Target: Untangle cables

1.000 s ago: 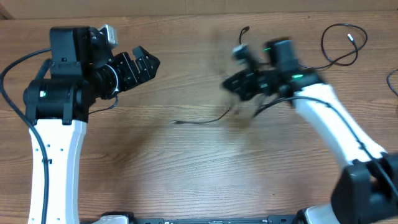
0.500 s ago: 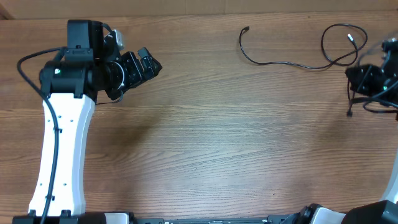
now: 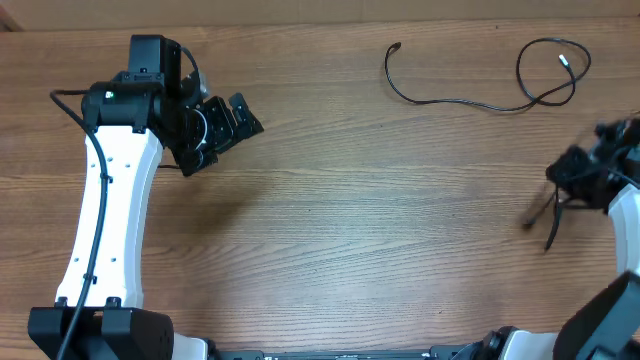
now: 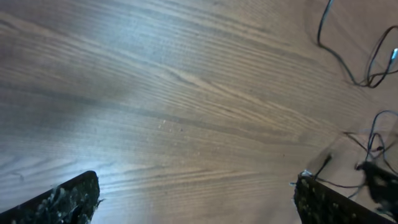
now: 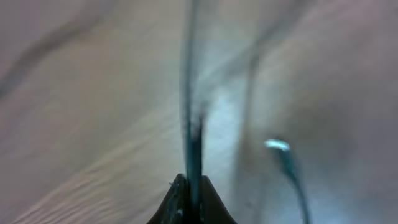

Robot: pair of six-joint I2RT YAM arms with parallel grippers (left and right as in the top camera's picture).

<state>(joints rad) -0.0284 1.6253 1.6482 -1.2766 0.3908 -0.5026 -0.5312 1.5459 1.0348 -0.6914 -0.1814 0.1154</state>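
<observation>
Running straight ahead from the right claw [image 5: 191, 185] is one cable [image 5: 192, 106].

Overhead looks straight down on the table [image 3: 330, 250]; wrist views look down on it from above (left shares the looped cable [image 3: 470, 105]).

Legible text, overhead view: none.
Legible text, left wrist view: none.
Legible text, right wrist view: none; the picture is blurred.
White plastic casing of the left arm [image 3: 100, 220]: no readable label, brand or number.
Black housing at the left arm's wrist [image 3: 150, 60]: no readable marking.
Brown wooden table top [image 3: 350, 230]: no readable marking or sign.
</observation>
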